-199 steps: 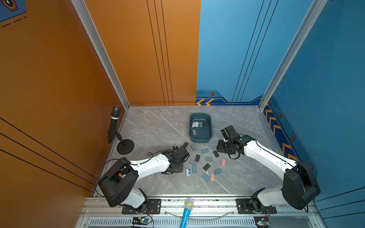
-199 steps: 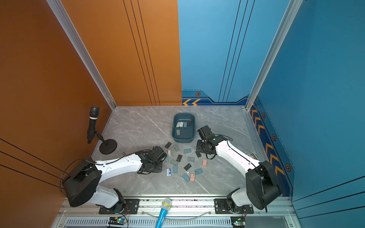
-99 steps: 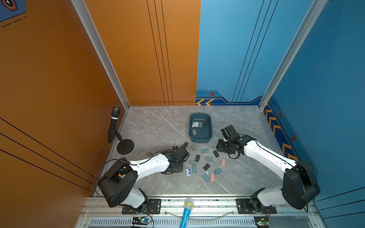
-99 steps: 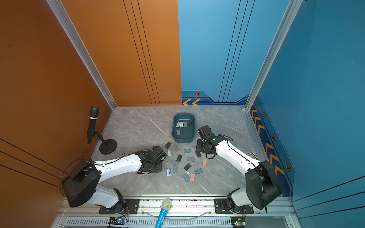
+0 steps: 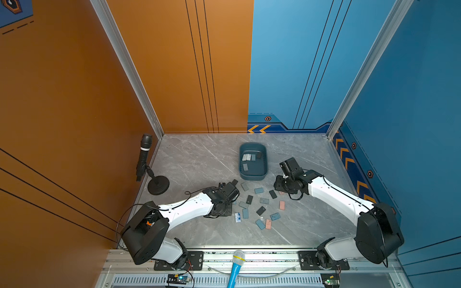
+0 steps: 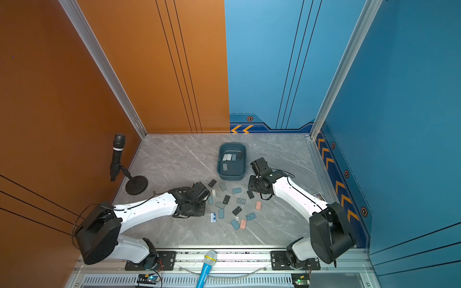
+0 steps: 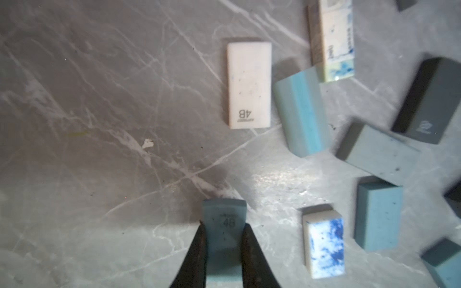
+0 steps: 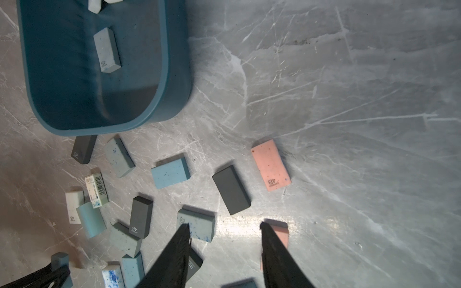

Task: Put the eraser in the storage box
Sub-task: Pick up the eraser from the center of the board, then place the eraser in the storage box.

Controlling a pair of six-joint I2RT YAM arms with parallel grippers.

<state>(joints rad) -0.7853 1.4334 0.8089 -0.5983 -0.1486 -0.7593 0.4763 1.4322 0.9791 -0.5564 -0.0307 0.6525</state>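
left gripper (image 7: 223, 228): pinching teal eraser (image 7: 223, 212) low over table (image 7: 99, 124), well apart from box (image 5: 252, 176)
right gripper (image 8: 223, 224): hovering spread, gripping nothing
done: boxed erasers (image 5: 247, 157) lying inside, a few
remaining: many loose erasers (image 5: 282, 205) waiting

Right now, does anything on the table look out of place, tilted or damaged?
Mostly loose erasers scattered beside the storage box. One pale blue eraser sits tilted on its edge, seemingly touching the paper-sleeved eraser. No damage visible.

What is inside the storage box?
The storage box holds about five erasers: four in a row at the far end, a lone eraser nearer. Anything beneath them is hidden.
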